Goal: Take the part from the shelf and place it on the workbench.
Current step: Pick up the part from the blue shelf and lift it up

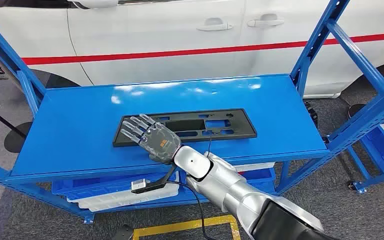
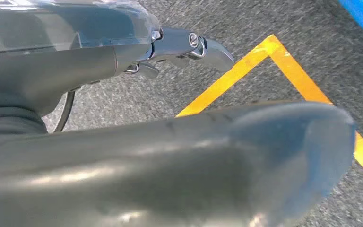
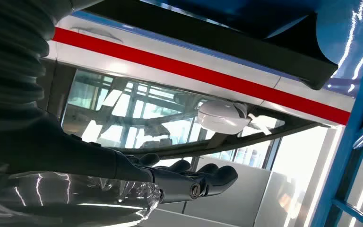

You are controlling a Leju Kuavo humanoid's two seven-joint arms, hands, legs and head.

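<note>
A long flat black plastic part (image 1: 215, 125) with cut-outs lies on the blue top shelf (image 1: 80, 115). My right hand (image 1: 152, 137) reaches in from the lower right, palm down, with fingers spread over the part's left end. I cannot tell whether it touches the part. The right wrist view shows the same right hand (image 3: 123, 175) with its fingers stretched out and nothing in them. My left hand (image 2: 170, 156) hangs low over the grey floor, holding nothing.
A white car (image 1: 180, 52) with a red stripe stands right behind the rack. Blue uprights (image 1: 320, 45) frame the shelf on both sides. White trays (image 1: 115, 197) lie on the lower shelf. Yellow floor tape (image 1: 180, 227) runs below my arm.
</note>
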